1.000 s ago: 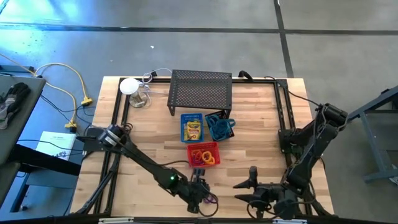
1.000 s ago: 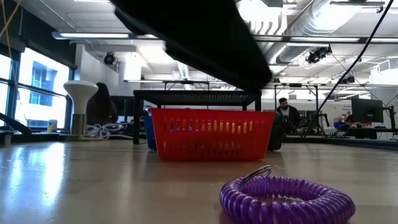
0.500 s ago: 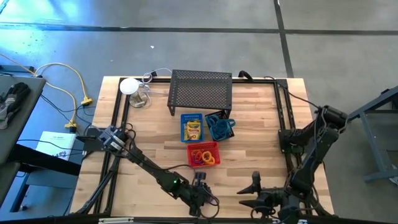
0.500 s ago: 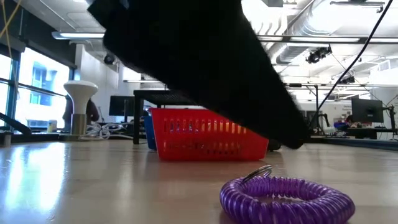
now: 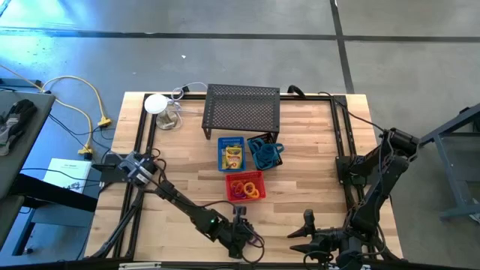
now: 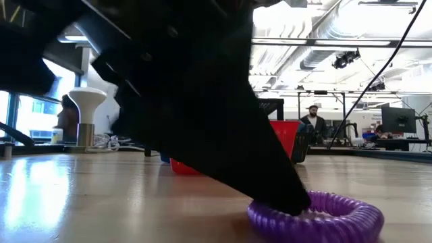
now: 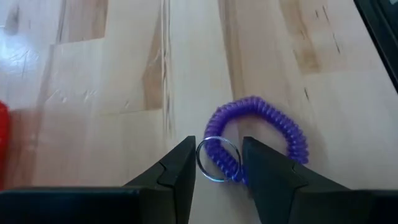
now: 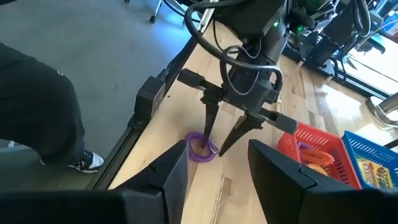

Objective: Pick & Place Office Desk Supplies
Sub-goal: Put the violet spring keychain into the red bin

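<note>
Left gripper [image 7: 217, 163] has dropped — fingers spread, straddling the purple ring [image 7: 261, 134]

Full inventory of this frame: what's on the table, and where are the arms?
purple coil: 1, purple with a metal ring, near table edge, between the left jaws
red bin: 1, red, table centre, holds orange and yellow rings
blue bin: 1, blue, behind the red bin, holds a yellow box
dark bin: 1, black, right of the blue bin, holds bluish cords
mesh rack: 1, black, far side of table
lamp: 1, white, far left corner
person: 1, in the room behind
left gripper: open, down at the coil, jaws astride its metal ring
right gripper: open, waiting at the near right edge
</note>
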Controlling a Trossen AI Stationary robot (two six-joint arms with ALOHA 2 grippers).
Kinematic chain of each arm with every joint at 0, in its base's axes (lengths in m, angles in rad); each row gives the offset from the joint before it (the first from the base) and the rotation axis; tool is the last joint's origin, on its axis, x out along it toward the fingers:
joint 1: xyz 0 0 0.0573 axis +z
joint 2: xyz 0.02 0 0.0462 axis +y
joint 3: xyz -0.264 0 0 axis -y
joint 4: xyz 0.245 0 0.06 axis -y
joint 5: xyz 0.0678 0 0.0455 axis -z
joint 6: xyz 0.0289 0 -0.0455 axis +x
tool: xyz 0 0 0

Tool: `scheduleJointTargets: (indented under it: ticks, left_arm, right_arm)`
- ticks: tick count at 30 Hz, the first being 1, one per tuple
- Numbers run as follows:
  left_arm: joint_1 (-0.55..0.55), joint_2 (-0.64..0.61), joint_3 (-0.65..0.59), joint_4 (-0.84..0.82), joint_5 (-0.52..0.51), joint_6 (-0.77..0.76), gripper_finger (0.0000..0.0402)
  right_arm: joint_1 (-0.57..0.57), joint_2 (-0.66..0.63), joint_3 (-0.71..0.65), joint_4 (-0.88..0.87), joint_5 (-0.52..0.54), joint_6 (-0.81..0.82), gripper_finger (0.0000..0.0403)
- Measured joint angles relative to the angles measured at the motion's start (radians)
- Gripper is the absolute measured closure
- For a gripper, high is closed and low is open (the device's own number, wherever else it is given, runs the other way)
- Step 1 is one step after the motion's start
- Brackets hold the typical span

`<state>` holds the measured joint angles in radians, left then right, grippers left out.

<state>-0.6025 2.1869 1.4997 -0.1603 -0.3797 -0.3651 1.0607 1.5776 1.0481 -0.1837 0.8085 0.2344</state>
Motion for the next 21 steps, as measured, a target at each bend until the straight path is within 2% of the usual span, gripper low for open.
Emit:
scheduleJointTargets:
  ticks: [5,10,14,18,21]
  left_arm:
    - [0.000,0.026,0.002,-0.011,0.013,-0.004,0.0275]
    - [0.001,0.029,0.004,-0.089,0.034,-0.005,0.0280]
    - [0.000,0.028,0.004,-0.125,0.053,-0.031,0.0316]
    - [-0.004,0.029,0.000,-0.121,0.052,-0.059,0.0378]
    - [-0.020,0.027,-0.002,-0.091,-0.004,-0.025,0.0390]
  right_arm:
    - [0.000,0.000,0.000,0.000,0.000,0.001,0.0247]
    - [0.000,0.000,0.000,0.000,0.000,0.001,0.0247]
    - [0.000,0.000,0.000,0.000,0.000,0.000,0.0247]
    - [0.000,0.000,0.000,0.000,-0.004,0.005,0.0247]
    - [0.000,0.000,0.000,-0.001,-0.030,0.021,0.0247]
